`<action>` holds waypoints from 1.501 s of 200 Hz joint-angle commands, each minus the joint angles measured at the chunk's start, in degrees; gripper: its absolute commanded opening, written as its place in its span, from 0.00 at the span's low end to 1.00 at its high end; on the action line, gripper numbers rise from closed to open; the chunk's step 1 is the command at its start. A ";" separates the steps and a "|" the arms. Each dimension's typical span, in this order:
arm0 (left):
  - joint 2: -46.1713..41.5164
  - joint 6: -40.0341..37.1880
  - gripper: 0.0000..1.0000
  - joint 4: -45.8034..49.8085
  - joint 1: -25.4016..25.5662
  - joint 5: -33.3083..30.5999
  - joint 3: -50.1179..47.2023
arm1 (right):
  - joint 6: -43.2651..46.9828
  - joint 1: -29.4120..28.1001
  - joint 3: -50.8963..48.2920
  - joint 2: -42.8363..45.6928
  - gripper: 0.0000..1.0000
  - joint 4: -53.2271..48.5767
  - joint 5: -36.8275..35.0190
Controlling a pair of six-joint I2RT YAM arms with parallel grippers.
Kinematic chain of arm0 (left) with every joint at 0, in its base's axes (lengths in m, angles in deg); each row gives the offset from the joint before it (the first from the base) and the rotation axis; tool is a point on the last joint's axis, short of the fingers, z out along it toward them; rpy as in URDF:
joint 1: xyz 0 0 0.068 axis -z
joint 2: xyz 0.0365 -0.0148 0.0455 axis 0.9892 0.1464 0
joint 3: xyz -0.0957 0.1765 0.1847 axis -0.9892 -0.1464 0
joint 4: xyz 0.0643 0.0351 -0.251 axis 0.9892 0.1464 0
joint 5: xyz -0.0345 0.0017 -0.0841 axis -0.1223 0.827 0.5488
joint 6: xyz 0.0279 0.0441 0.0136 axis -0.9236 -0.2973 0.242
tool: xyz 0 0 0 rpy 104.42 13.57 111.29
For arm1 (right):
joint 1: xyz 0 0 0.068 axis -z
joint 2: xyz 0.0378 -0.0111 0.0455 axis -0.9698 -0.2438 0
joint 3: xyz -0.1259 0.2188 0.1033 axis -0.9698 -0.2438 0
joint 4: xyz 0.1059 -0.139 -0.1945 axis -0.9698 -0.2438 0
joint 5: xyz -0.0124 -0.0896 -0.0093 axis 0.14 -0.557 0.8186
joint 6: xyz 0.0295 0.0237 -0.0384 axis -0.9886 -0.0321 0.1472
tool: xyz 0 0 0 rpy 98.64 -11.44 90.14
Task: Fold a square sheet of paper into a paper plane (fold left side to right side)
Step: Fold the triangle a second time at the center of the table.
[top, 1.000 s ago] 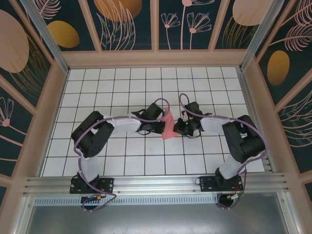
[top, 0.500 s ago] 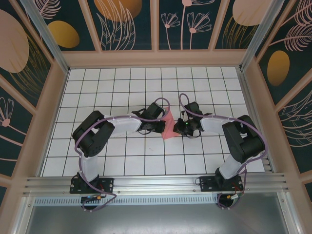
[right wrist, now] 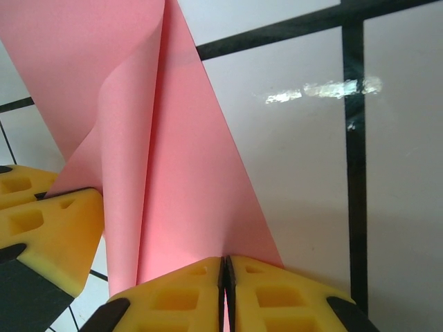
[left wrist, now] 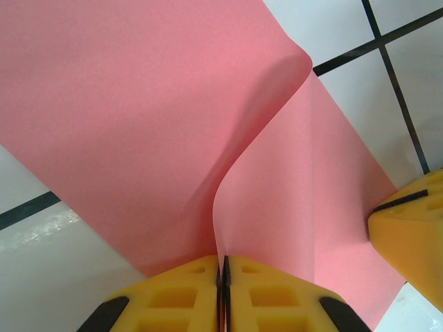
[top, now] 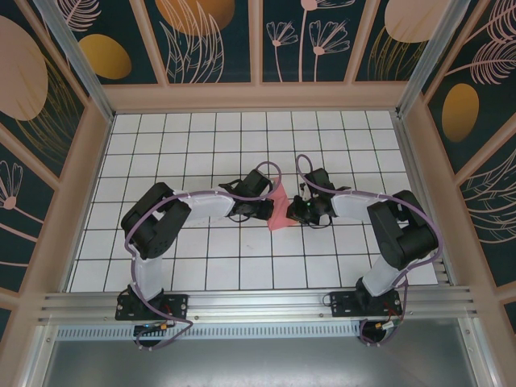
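Observation:
The square sheet of paper (top: 279, 211) is salmon pink and held between both arms at the table's middle, bent and curled rather than flat. In the left wrist view the sheet (left wrist: 159, 117) curves up into my left gripper (left wrist: 223, 266), whose yellow fingers are shut on its edge. A yellow finger (left wrist: 408, 232) of the other arm shows at the right edge. In the right wrist view the paper (right wrist: 180, 187) runs as a folded strip left of my right gripper (right wrist: 225, 266), whose nearly shut fingertips are at the flat part of the sheet. The left arm's yellow finger (right wrist: 48, 228) touches the paper at the lower left.
The white grid-tiled table (top: 242, 137) lies inside wooden walls (top: 258, 97) with dark floral panels. Both arm bases stand on the metal rail (top: 258, 302) at the near edge.

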 commanded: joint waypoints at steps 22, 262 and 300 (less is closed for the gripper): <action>3.12 -1.52 0.13 0.90 -0.28 -1.02 0.60 | 1.72 -0.49 0.90 -1.63 0.15 -3.48 -2.06; 3.56 -1.71 0.07 2.21 -0.32 -3.50 0.00 | -3.47 0.40 7.82 -7.59 0.14 8.55 7.13; 3.45 -1.58 0.04 2.96 -0.32 -5.02 0.00 | -2.90 0.27 7.70 -8.34 0.14 8.08 6.42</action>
